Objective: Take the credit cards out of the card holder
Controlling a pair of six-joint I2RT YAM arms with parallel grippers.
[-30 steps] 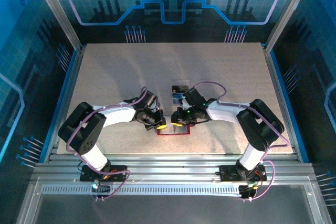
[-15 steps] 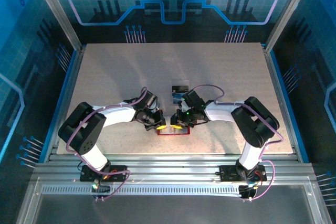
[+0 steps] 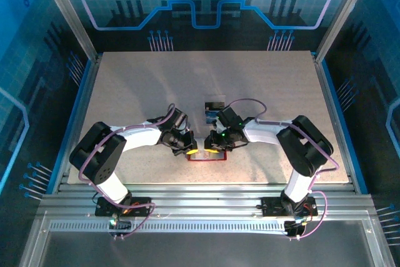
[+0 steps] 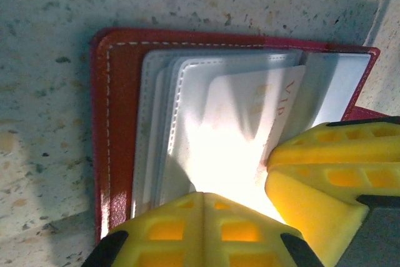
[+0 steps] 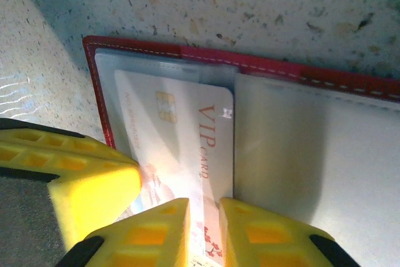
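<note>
The red card holder lies open near the table's front edge, under both grippers. Its clear pockets hold a pale pinkish credit card printed "VIP", also seen in the left wrist view. My left gripper is shut, and its tips press on the pocket beside the card. My right gripper stands on the card's near end with its jaws a narrow gap apart, and the flat card shows through the gap. Two more credit cards, one dark and one blue, lie on the table just beyond.
The two grippers, left and right, crowd together over the holder, fingers almost touching. A metal rail runs just past the table's front edge. Aluminium posts and blue walls frame the pale speckled table.
The right arm has edged slightly left toward the holder. The left gripper, the holder and the two loose cards have stayed put.
</note>
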